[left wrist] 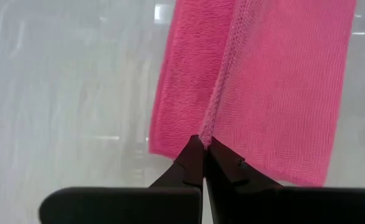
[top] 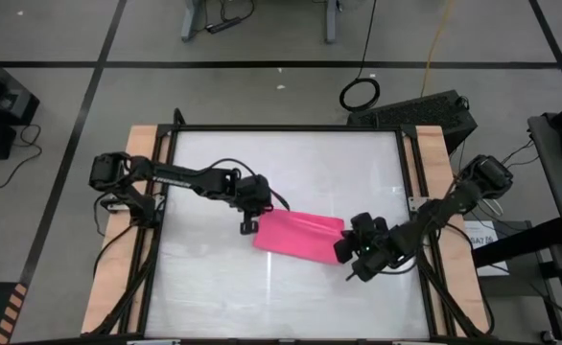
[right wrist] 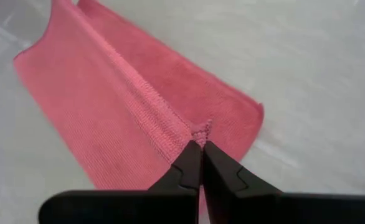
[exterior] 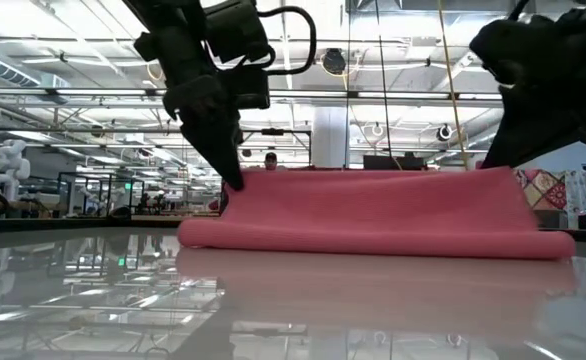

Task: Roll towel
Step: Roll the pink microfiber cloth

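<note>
Pink towel (top: 298, 236) lies near centre of glossy white desk (top: 214, 287), partly folded over itself, w/ a raised hemmed edge running along its length. Left tool (left wrist: 203, 142) is pinched tight on one end of that raised edge; right tool (right wrist: 201, 144) is pinched likewise on the opposite end, so both ends of the edge are lifted slightly off the desk. In low view, towel shows as a long fold w/ rounded front edge resting on the desk.

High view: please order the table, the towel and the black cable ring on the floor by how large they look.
1. Table, by far the largest.
2. Towel, pinched at both ends by the shut left gripper and right gripper.
3. Cable ring, smallest.
</note>
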Robot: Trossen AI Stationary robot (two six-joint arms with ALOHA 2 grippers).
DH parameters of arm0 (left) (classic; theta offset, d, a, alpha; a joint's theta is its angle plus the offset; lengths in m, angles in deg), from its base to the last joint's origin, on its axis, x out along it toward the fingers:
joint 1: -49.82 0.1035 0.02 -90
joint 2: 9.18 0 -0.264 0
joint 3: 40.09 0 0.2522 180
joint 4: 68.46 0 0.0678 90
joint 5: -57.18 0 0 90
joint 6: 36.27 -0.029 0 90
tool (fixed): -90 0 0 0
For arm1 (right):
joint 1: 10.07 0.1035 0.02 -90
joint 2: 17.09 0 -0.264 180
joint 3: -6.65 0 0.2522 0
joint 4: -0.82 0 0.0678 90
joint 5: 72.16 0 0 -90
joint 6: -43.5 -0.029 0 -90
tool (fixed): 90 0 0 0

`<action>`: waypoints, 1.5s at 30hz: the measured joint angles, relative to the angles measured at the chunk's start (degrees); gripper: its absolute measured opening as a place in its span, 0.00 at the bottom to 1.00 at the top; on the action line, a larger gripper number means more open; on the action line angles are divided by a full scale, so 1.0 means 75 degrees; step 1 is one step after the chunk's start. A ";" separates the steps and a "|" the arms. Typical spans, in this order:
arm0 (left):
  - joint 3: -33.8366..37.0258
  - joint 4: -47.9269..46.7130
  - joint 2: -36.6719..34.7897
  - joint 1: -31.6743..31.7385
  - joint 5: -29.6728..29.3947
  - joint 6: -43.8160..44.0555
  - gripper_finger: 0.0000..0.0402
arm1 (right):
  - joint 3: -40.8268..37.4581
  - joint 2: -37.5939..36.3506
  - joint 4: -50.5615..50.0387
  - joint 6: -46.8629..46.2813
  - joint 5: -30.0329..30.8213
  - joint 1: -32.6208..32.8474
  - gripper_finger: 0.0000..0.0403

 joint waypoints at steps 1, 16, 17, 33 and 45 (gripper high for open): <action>0.0000 -0.0011 0.0000 0.0044 0.0000 -0.0016 0.01 | 0.0000 0.0000 -0.0012 0.0005 -0.0003 -0.0078 0.00; 0.0003 -0.0336 0.0342 0.0192 0.0090 -0.0192 0.01 | 0.0006 0.0000 0.0006 0.1230 -0.0527 -0.1328 0.00; 0.0003 -0.0322 0.0430 0.0190 0.0099 -0.0191 0.01 | 0.0006 0.0000 0.0022 0.1338 -0.0627 -0.1397 0.00; 0.0020 0.0189 0.0635 0.0187 -0.0798 -0.0135 0.36 | -0.0003 0.0000 -0.1248 0.1071 -0.1302 -0.1816 0.14; 0.0017 0.0538 0.0633 -0.0054 -0.0208 -0.0021 0.49 | -0.0003 -0.0017 -0.1211 0.1317 -0.1390 -0.1766 0.46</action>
